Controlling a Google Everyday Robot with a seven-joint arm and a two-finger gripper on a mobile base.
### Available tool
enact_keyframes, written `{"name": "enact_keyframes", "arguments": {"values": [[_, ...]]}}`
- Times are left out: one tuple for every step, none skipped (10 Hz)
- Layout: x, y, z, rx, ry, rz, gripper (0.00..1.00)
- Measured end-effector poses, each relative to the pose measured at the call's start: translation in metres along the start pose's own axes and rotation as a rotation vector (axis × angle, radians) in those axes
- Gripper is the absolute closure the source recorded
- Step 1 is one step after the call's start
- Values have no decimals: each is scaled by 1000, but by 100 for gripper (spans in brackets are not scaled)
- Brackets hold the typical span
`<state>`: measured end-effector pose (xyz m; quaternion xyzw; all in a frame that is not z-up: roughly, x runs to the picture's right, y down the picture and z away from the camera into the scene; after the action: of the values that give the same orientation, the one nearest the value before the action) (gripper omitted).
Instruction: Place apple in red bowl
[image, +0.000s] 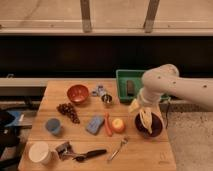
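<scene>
The apple (118, 125), yellow with a red blush, sits on the wooden table (145, 155) right of centre, next to an orange carrot (107, 125). The red bowl (78, 93) stands empty at the back left of the table. My gripper (142, 117) hangs from the white arm (165, 85) over a dark maroon bowl (152, 131) at the table's right edge. It is a little to the right of the apple and far from the red bowl. Nothing shows in the gripper.
A green tray (122, 75) holding a dark object stands at the back right. A grape bunch (68, 111), blue sponge (94, 124), blue cup (53, 126), white cup (39, 152), small metal cup (106, 98), black-handled tool (90, 155) and fork (119, 148) lie around the table.
</scene>
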<state>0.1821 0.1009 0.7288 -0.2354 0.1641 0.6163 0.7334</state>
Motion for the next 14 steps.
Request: {"name": "enact_keyframes", "arguments": {"values": [[-10, 27, 3, -11, 7, -59, 20], [-14, 44, 3, -18, 6, -106, 20], [-14, 45, 3, -15, 7, -115, 20], [-13, 42, 3, -11, 9, -114, 20], [-14, 44, 3, -11, 9, -119, 20], [-14, 46, 4, -16, 10, -118, 20], [-14, 45, 5, -17, 12, -118, 20], [-13, 50, 11, -23, 26, -119, 20], [-14, 61, 23, -34, 41, -123, 20], [-16, 73, 38, -36, 58, -132, 20], [-15, 79, 48, -37, 74, -133, 20], [-13, 82, 55, -41, 86, -132, 20], [-10, 84, 61, -47, 99, -128, 20], [-6, 88, 68, -54, 115, -128, 20]]}}
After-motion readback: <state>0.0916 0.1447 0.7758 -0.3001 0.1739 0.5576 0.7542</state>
